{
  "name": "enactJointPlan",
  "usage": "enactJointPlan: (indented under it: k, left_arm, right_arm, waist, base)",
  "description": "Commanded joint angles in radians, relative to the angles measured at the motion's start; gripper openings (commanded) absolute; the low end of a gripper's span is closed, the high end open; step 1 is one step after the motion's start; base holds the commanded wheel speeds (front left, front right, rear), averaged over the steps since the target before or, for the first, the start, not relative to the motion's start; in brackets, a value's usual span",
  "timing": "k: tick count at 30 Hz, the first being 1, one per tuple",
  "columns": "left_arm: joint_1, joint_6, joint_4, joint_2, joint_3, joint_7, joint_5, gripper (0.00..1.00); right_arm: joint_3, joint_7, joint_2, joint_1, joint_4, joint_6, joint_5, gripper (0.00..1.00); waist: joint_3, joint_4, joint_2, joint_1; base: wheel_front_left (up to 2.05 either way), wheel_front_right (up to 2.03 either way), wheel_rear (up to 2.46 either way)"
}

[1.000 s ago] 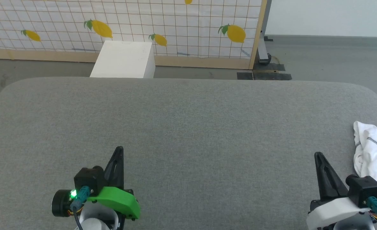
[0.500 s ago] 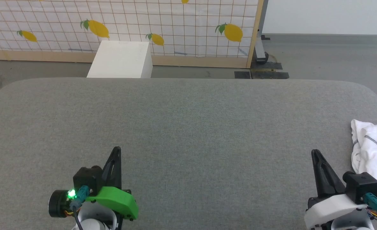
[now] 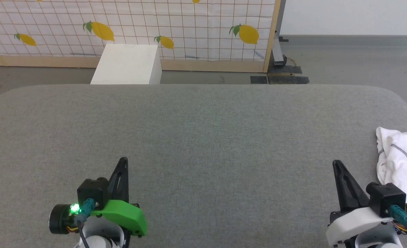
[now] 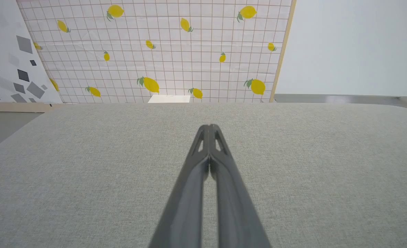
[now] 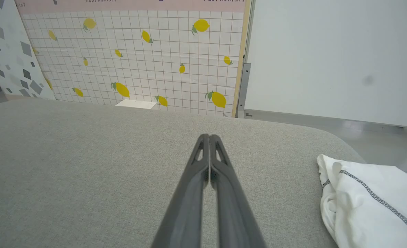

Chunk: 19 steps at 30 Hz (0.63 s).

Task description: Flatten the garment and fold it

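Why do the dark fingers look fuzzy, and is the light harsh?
Left wrist view: the left gripper's dark fingers blur near the lens. Right wrist view: same blur; the crumpled white garment looks bright, seam legible. Head view: soft even light on the grey fabric surface.

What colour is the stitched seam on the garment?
Dark grey on the white garment, clearest in the right wrist view.

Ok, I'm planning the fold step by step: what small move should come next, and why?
Probably open the right gripper and reach it rightward to the garment, which lies bunched near the right edge of the grey surface, just beside that gripper; its jaws are shut on nothing.
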Motion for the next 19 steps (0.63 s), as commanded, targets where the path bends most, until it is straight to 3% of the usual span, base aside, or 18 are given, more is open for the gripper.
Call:
enactJointPlan:
  k: [1, 19]
  left_arm:
    - [0.015, 0.006, -0.008, -0.003, 0.004, 0.007, 0.01, 0.0]
    - [0.023, 0.017, -0.044, -0.004, 0.018, 0.044, 0.034, 0.0]
  right_arm:
    - [0.005, 0.006, 0.001, -0.018, -0.005, -0.001, -0.006, 0.0]
    - [0.021, 0.031, 0.001, -0.03, -0.01, -0.001, -0.012, 0.0]
  waist:
    - [0.0, -0.001, 0.0063, 0.0]
    - [0.005, -0.015, 0.008, 0.0]
  base:
    - [0.0, 0.0, 0.0]
    - [0.0, 0.0, 0.0]
